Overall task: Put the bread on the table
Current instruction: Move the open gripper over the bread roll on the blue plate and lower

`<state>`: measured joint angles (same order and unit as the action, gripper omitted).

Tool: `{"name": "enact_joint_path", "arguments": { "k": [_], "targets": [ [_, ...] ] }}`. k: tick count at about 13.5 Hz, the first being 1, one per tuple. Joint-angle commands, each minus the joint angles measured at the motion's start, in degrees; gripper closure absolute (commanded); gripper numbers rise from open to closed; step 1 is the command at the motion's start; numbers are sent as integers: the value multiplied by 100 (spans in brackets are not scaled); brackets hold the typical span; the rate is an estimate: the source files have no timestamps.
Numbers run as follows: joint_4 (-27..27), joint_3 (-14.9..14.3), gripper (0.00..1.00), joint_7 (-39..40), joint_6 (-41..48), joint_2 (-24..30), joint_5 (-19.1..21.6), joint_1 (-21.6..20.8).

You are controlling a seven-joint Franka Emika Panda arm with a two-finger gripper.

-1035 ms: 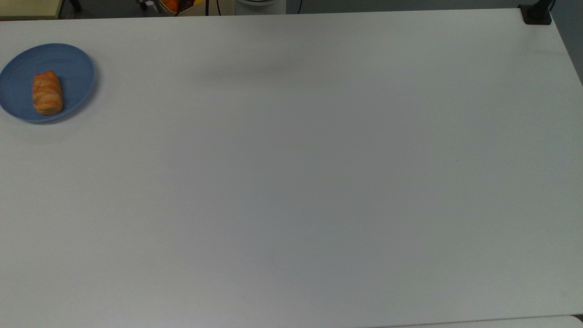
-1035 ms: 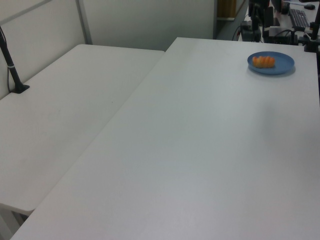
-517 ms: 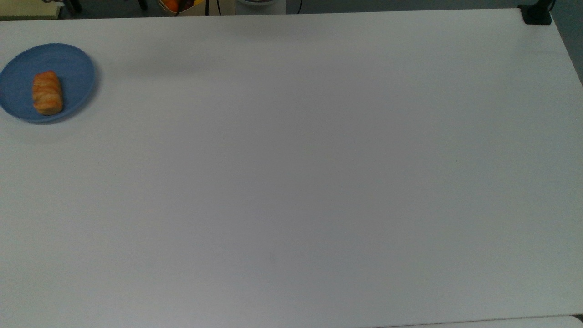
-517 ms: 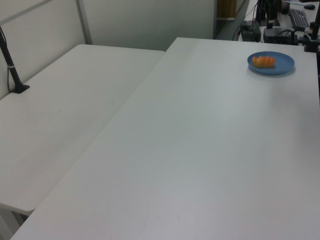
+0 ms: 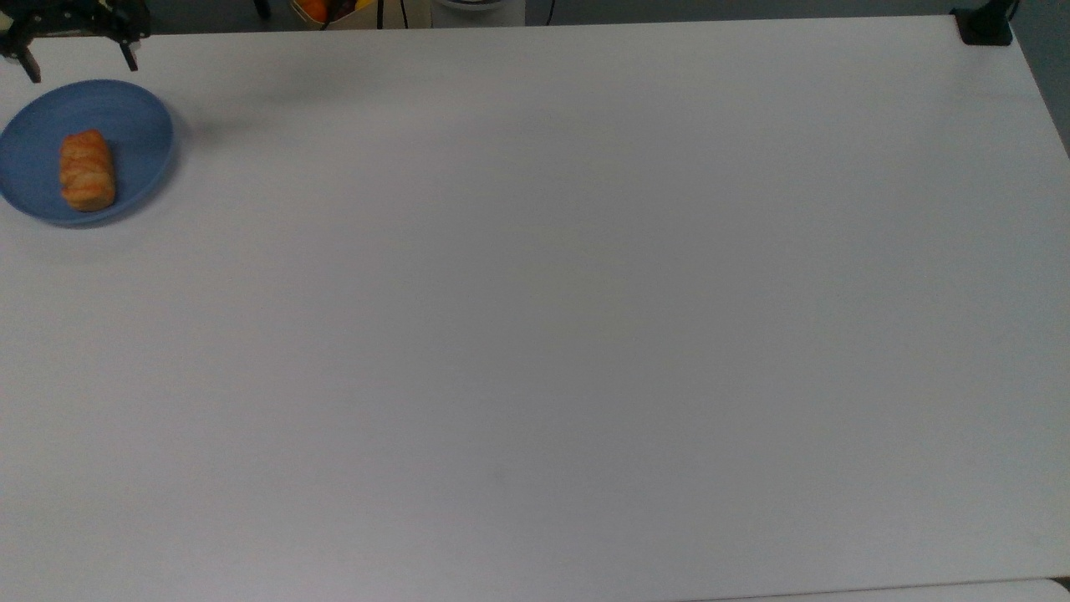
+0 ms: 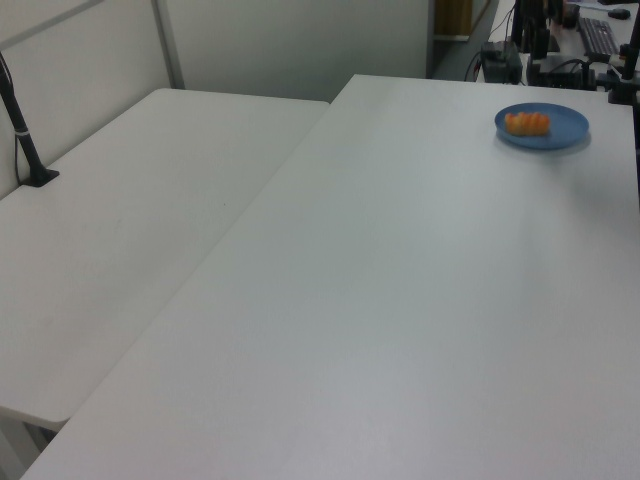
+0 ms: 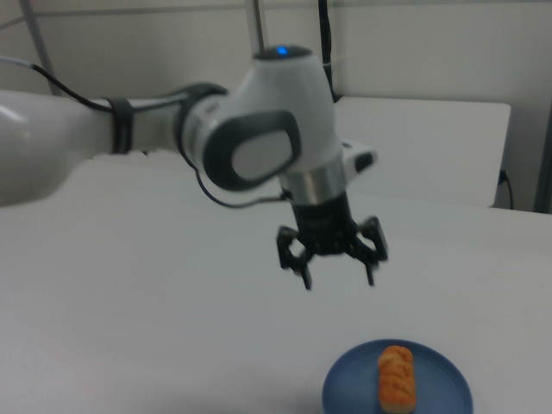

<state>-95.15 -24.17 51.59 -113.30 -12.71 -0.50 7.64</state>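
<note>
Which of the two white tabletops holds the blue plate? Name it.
The larger table, on the left view's right: the blue plate with the bread sits near its far end. The adjoining table on the left view's left carries a black stand instead.

soft, even overhead light washes the white counter (image 5: 535, 334) flat, with no glare. a faint diffuse shadow lies on it in the top view, just right of the fingers (image 5: 127, 55). in the right view the fingers (image 7: 304, 274) are motion-blurred, and the arm (image 7: 172, 138) above them looks soft; the left view is slightly hazy.
</note>
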Motion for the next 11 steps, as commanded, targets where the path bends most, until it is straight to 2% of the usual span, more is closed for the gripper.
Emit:
{"name": "enact_joint_path", "arguments": {
  "k": [1, 6, 11],
  "targets": [
    [-188, -53, 0, 36, -710, -398, 138, 150],
    [-469, -53, 0, -35, -1729, -917, 217, 387],
    [-566, -35, 0, -35, -2275, -1313, 243, 555]
  ]
}}
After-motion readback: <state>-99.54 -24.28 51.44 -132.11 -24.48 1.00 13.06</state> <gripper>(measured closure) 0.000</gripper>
